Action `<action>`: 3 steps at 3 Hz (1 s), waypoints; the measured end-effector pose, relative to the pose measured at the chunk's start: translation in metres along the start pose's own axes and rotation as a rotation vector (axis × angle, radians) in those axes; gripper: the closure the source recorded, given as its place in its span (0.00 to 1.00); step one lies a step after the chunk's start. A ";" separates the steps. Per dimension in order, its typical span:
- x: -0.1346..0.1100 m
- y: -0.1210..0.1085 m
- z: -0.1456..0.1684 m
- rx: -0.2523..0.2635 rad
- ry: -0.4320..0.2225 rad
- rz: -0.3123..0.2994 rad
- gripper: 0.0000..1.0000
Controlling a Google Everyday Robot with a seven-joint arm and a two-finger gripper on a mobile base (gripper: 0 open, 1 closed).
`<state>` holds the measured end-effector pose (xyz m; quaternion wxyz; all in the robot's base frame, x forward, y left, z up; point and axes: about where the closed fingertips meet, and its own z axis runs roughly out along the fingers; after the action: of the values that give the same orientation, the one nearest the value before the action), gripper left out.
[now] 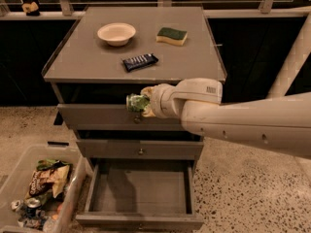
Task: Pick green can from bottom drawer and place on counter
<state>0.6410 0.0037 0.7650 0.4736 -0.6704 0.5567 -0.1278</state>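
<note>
Gripper [145,106] in front of the top drawer [92,116] face, just below the bench [92,57] edge, jaws clenched on the green can [136,102], bottom drawer [140,221] open beneath

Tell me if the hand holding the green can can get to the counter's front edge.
Probably yes. The hand, gripping the green can before the top drawer, hangs just below the counter's front rim, with nothing between.
</note>
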 end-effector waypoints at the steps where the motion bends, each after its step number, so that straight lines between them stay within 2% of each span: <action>1: -0.007 -0.038 0.012 0.042 -0.016 -0.027 1.00; 3: -0.013 -0.045 0.007 0.059 -0.013 -0.040 1.00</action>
<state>0.6696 0.0150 0.8007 0.4941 -0.6679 0.5362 -0.1489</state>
